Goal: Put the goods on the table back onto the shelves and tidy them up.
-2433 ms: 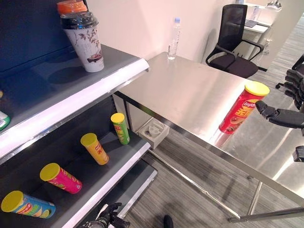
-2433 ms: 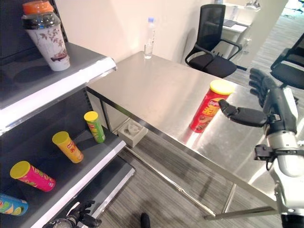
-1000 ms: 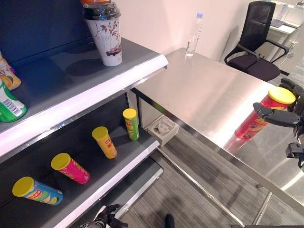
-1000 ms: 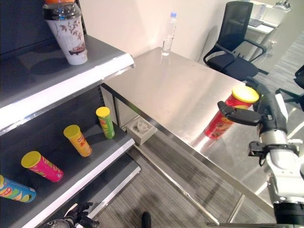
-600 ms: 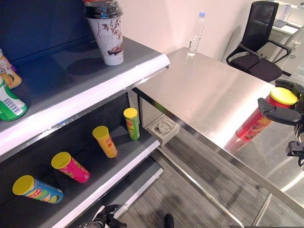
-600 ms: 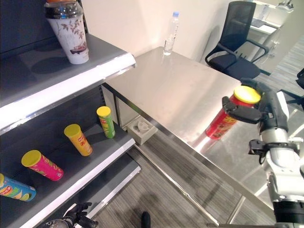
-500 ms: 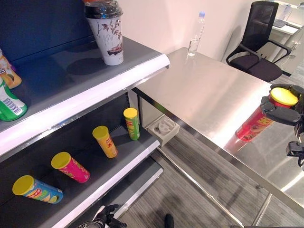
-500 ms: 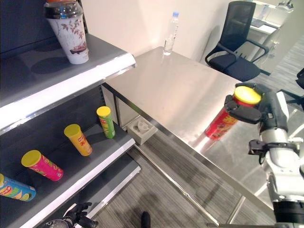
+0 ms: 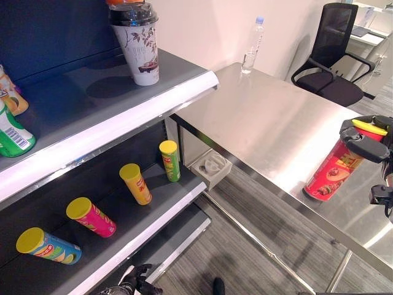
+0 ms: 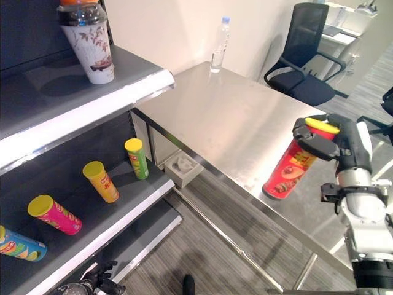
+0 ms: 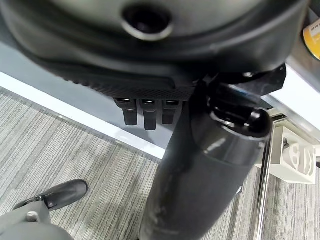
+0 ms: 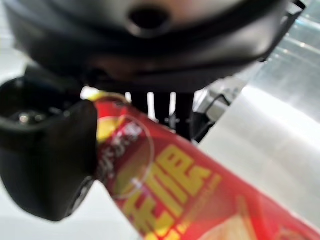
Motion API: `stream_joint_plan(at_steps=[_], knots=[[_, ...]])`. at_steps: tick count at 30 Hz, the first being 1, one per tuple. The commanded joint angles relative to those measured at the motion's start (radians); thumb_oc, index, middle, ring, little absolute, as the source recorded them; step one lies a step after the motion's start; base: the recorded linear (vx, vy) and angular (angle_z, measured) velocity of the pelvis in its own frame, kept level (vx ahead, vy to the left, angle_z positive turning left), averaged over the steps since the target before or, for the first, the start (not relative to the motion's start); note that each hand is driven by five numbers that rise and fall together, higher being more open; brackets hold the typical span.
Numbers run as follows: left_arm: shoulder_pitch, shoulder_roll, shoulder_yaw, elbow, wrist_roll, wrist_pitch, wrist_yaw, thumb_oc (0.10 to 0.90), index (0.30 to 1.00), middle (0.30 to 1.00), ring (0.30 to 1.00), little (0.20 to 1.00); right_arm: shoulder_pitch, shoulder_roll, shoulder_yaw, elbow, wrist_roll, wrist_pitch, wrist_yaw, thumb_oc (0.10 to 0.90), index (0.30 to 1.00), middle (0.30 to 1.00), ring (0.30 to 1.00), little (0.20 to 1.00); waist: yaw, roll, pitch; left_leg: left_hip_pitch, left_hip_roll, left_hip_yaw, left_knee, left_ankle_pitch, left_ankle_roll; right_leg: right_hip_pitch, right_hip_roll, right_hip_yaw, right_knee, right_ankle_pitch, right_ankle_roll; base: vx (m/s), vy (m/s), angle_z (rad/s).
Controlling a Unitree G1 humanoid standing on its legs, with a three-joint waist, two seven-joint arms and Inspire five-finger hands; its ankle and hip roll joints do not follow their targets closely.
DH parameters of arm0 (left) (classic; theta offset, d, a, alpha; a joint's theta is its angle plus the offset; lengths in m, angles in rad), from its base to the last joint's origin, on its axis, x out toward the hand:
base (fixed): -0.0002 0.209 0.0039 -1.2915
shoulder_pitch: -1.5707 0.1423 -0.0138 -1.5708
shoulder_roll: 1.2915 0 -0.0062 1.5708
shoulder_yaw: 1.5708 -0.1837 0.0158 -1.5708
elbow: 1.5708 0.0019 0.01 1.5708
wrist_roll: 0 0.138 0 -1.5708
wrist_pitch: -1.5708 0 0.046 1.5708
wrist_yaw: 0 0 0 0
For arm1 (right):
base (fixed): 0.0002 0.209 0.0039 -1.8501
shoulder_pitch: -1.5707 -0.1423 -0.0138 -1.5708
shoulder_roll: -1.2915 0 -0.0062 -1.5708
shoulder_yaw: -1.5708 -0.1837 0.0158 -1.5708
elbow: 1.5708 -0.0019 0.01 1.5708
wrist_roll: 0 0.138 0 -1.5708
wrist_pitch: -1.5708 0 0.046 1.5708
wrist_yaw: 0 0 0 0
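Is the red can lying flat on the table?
No, the red can is tilted, its top held in the right hand above the table.

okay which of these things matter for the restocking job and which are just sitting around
Job: red can in the right hand, over the steel table; shelf; cans on the lower shelf.

Lying about: water bottle, office chair, white box on the floor.

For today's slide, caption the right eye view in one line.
Right hand grips red chip can, tilted at the steel table edge.
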State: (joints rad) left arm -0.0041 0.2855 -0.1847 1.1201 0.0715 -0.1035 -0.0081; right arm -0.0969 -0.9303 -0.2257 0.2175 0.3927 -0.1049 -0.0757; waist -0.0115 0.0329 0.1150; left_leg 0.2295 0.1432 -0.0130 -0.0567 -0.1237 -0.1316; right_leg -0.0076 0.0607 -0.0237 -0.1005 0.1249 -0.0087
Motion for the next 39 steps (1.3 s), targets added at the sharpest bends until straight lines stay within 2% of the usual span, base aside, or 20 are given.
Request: stream_joint_plan(at_steps=[1, 6, 11, 16, 21, 22, 23, 24, 27, 30, 32, 33, 34, 36, 39], knots=[[-0.067, 0.068, -0.071, 0.024, 0.0, -0.02, 0.031, 0.8, 0.9, 0.9, 0.9, 0.9, -0.081, -0.057, -0.127, -0.084, -0.043, -0.105, -0.085, 0.4, 0.3, 0.3, 0.3, 0.3, 0.04, -0.005, -0.115, -0.041, 0.116, 0.029, -0.029, 0.183, -0.108, 0.022, -0.005, 0.027, 0.144, -0.22, 0.072, 0.0, 0.0, 0.0], [-0.077, 0.071, -0.054, 0.026, 0.01, -0.02, 0.042, 0.8, 0.9, 0.9, 0.9, 0.9, -0.061, -0.04, -0.169, -0.189, -0.115, -0.121, -0.112, 0.4, 0.3, 0.3, 0.3, 0.3, 0.036, -0.001, -0.114, -0.046, 0.116, 0.03, -0.026, 0.196, -0.109, 0.014, -0.006, 0.033, 0.146, -0.214, 0.07, -0.02, -0.007, -0.01], [-0.097, 0.066, -0.037, 0.03, 0.036, -0.024, 0.073, 0.8, 0.9, 0.9, 0.9, 0.9, -0.065, 0.015, -0.211, -0.421, -0.31, -0.168, -0.187, 0.4, 0.3, 0.3, 0.3, 0.3, 0.026, 0.014, -0.107, -0.057, 0.12, 0.032, -0.011, 0.213, -0.11, 0.008, 0.001, 0.048, 0.148, -0.215, 0.068, -0.02, -0.027, -0.01], [-0.102, 0.059, -0.036, 0.034, 0.045, -0.028, 0.082, 0.8, 0.9, 0.9, 0.9, 0.9, -0.061, 0.043, -0.221, -0.506, -0.387, -0.174, -0.214, 0.4, 0.3, 0.3, 0.3, 0.3, 0.022, 0.018, -0.101, -0.065, 0.123, 0.033, -0.003, 0.22, -0.108, 0.004, 0.004, 0.056, 0.142, -0.211, 0.067, 0.0, -0.023, -0.03], [-0.123, 0.053, -0.058, 0.035, 0.07, -0.034, 0.088, 0.8, 0.9, 0.9, 0.9, 0.9, -0.072, 0.055, -0.214, -0.584, -0.438, -0.187, -0.232, 0.4, 0.3, 0.3, 0.3, 0.3, 0.012, 0.024, -0.068, -0.095, 0.125, 0.038, 0.009, 0.211, -0.103, -0.009, 0.004, 0.068, 0.131, -0.209, 0.069, -0.04, -0.002, -0.04], [-0.138, 0.056, -0.074, 0.025, 0.086, -0.038, 0.091, 0.8, 0.9, 0.9, 0.9, 0.9, -0.073, 0.045, -0.229, -0.599, -0.466, -0.19, -0.258, 0.4, 0.3, 0.3, 0.3, 0.3, 0.01, 0.024, -0.039, -0.134, 0.121, 0.033, 0.009, 0.224, -0.101, -0.03, -0.006, 0.062, 0.123, -0.201, 0.072, -0.14, 0.011, -0.04], [-0.141, 0.056, -0.075, 0.026, 0.086, -0.037, 0.092, 0.8, 0.9, 0.9, 0.9, 0.9, -0.073, 0.045, -0.231, -0.599, -0.468, -0.191, -0.26, 0.4, 0.3, 0.3, 0.3, 0.3, 0.008, 0.023, -0.041, -0.142, 0.119, 0.028, 0.013, 0.224, -0.101, -0.035, -0.008, 0.058, 0.123, -0.202, 0.073, -0.3, 0.007, -0.03], [-0.161, 0.061, -0.086, 0.013, 0.093, -0.036, 0.1, 0.8, 0.9, 0.9, 0.9, 0.9, -0.072, 0.035, -0.248, -0.597, -0.5, -0.183, -0.296, 0.4, 0.3, 0.3, 0.3, 0.3, 0.006, 0.012, -0.015, -0.197, 0.108, 0.03, 0.011, 0.227, -0.094, -0.063, -0.028, 0.04, 0.119, -0.193, 0.076, -0.25, -0.021, 0.0], [-0.174, 0.07, -0.101, -0.02, 0.126, -0.033, 0.103, 0.8, 0.9, 0.9, 0.9, 0.9, -0.047, 0.053, -0.28, -0.604, -0.552, -0.159, -0.332, 0.4, 0.3, 0.3, 0.3, 0.3, -0.01, -0.018, -0.007, -0.245, 0.083, 0.096, 0.039, 0.172, -0.056, -0.103, -0.056, 0.011, 0.122, -0.174, 0.088, -0.22, -0.031, 0.4], [-0.173, 0.071, -0.102, -0.02, 0.126, -0.033, 0.103, 0.8, 0.9, 0.9, 0.9, 0.9, -0.046, 0.053, -0.281, -0.605, -0.552, -0.159, -0.332, 0.4, 0.3, 0.3, 0.3, 0.3, -0.009, -0.018, -0.009, -0.247, 0.083, 0.097, 0.041, 0.171, -0.056, -0.106, -0.057, 0.012, 0.122, -0.174, 0.088, -0.05, 0.002, 0.49], [-0.19, 0.075, -0.097, -0.031, 0.157, -0.03, 0.094, 0.8, 0.9, 0.9, 0.9, 0.9, -0.002, 0.065, -0.282, -0.598, -0.594, -0.134, -0.32, 0.4, 0.3, 0.3, 0.3, 0.3, -0.034, -0.04, -0.014, -0.165, 0.046, 0.155, 0.203, 0.029, -0.014, -0.119, -0.063, -0.005, 0.12, -0.141, 0.094, -0.26, 0.072, 0.0], [-0.191, 0.076, -0.098, -0.031, 0.157, -0.03, 0.094, 0.8, 0.9, 0.9, 0.9, 0.9, 0.0, 0.066, -0.284, -0.6, -0.594, -0.134, -0.32, 0.4, 0.3, 0.3, 0.3, 0.3, -0.032, -0.042, -0.011, -0.169, 0.046, 0.155, 0.212, 0.027, -0.013, -0.119, -0.064, -0.004, 0.12, -0.136, 0.094, -0.18, 0.118, -0.18], [-0.203, 0.073, -0.099, -0.029, 0.168, -0.03, 0.098, 0.8, 0.9, 0.9, 0.9, 0.9, 0.024, 0.081, -0.293, -0.589, -0.593, -0.132, -0.318, 0.4, 0.3, 0.3, 0.3, 0.3, -0.05, -0.036, -0.03, -0.105, 0.035, 0.168, 0.258, 0.005, -0.01, -0.133, -0.052, -0.015, 0.125, -0.123, 0.095, -0.06, 0.052, -0.17], [-0.209, 0.071, -0.105, -0.029, 0.172, -0.028, 0.101, 0.8, 0.9, 0.9, 0.9, 0.9, 0.038, 0.091, -0.299, -0.585, -0.591, -0.131, -0.321, 0.4, 0.3, 0.3, 0.3, 0.3, -0.052, -0.038, -0.034, -0.082, 0.025, 0.161, 0.272, 0.003, -0.009, -0.141, -0.045, -0.014, 0.129, -0.11, 0.096, -0.12, 0.101, -0.15], [-0.235, 0.054, -0.126, -0.041, 0.164, -0.033, 0.098, 0.8, 0.9, 0.9, 0.9, 0.9, 0.08, 0.125, -0.319, -0.569, -0.589, -0.117, -0.331, 0.4, 0.3, 0.3, 0.3, 0.3, -0.088, -0.031, -0.066, 0.007, 0.02, 0.197, 0.173, -0.081, 0.001, -0.178, -0.034, -0.029, 0.136, -0.069, 0.122, -0.19, 0.155, 0.0]])
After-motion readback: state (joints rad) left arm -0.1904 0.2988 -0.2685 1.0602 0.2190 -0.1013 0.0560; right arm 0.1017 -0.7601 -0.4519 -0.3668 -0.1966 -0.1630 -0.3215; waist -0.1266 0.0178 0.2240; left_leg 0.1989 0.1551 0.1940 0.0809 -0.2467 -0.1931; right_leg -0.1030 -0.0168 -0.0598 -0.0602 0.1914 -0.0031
